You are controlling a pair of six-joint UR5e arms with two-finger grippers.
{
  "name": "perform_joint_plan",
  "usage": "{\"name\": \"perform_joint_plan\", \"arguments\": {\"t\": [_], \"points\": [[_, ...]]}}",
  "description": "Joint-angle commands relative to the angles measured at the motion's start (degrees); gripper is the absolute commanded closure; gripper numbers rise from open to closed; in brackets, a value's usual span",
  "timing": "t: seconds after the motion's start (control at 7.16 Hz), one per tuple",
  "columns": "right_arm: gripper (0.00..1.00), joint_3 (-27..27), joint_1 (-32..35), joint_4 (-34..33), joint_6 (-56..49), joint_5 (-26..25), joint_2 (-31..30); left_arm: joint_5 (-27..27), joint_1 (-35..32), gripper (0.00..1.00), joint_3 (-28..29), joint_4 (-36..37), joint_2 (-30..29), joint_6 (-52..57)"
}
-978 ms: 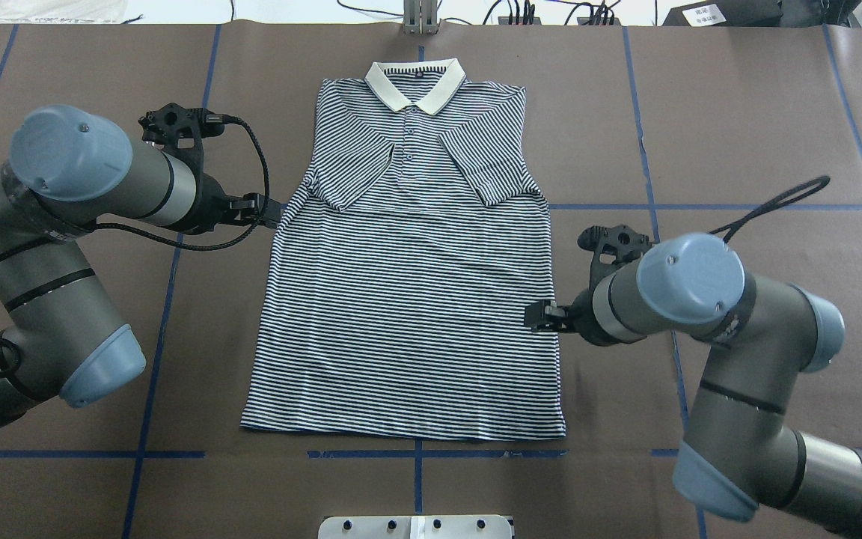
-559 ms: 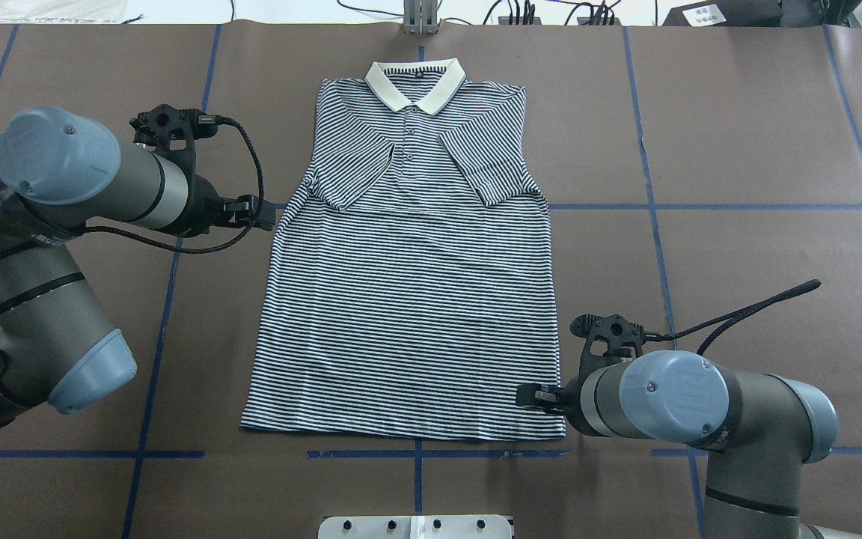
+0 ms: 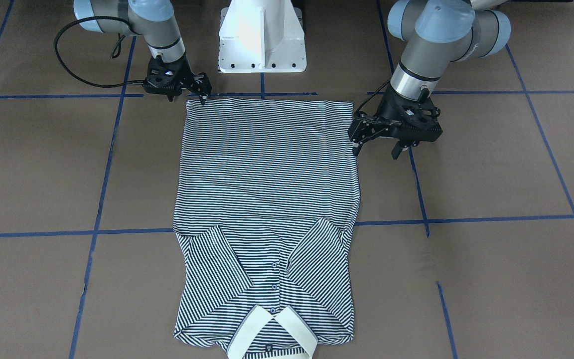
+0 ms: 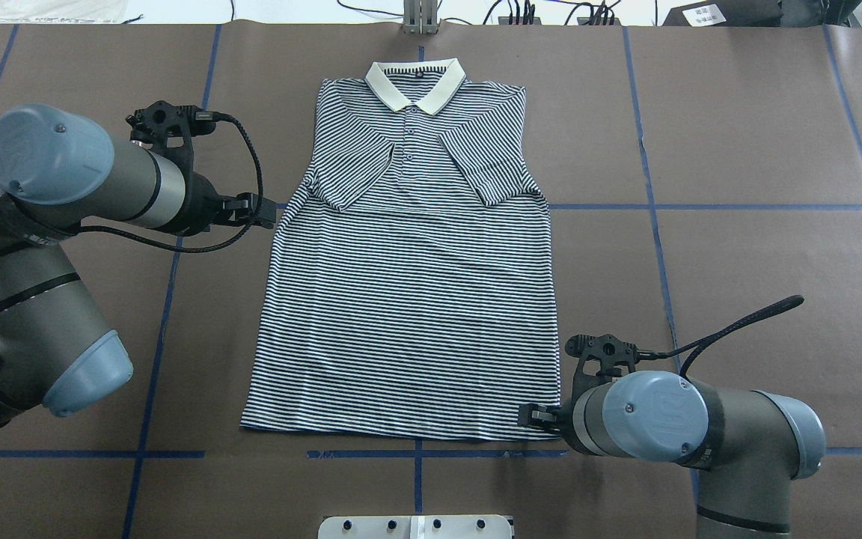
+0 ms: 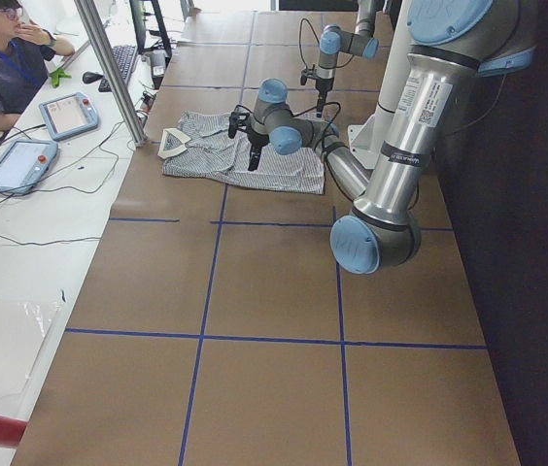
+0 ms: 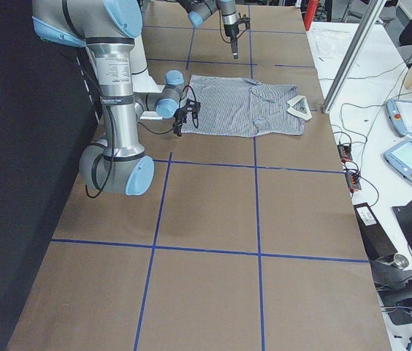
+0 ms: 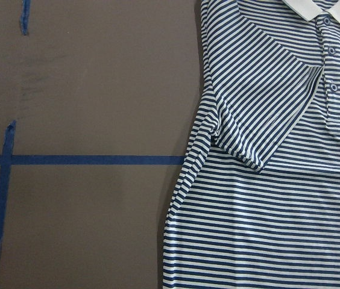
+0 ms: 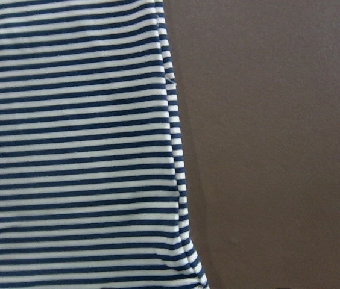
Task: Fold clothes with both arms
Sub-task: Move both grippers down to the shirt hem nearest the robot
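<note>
Polo shirt point(image 4: 408, 299) flat on the brown table point(image 4: 738, 150), front up, buttoned, both sleeves folded in across the chest. It lies between the two grippers.

Left gripper point(image 4: 265, 211): well above the table, fingertips aimed at the shirt's side edge, just below the folded sleeve on its side. Tips well above the cloth; no contact. Jaws look parted, nothing between them. Its wrist view shows that edge point(image 7: 182, 198) and a blue tape line point(image 7: 79, 160) running up to it.

Right gripper point(image 4: 530, 416): at the hem corner on its own side, tips over or touching the edge of the cloth. Whether the jaws are apart or closed, cannot tell; the hem lies flat, not lifted. Its wrist view shows striped cloth point(image 8: 73, 144) and bare table only.

Cream collar point(image 4: 416, 82) at the far end from both grippers. The hem is the end nearer the robot's white base point(image 3: 262, 35).
</note>
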Motion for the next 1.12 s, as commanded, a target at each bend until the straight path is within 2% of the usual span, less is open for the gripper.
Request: {"name": "perform_joint_plan", "arguments": {"t": [0.0,0.42,0.98], "points": [[0.19,-0.11,-0.30,-0.07,0.00,0.09,0.07,0.00,-0.02,0.00,-0.04,0.01,0.02,0.00],[0.19,-0.64,-0.13,-0.07,0.00,-0.26,0.07,0.09,-0.02,0.00,-0.04,0.01,0.02,0.00],[0.31,-2.75,0.31,-0.07,0.00,-0.17,2.53,0.09,-0.02,0.00,-0.04,0.01,0.10,-0.09]]}}
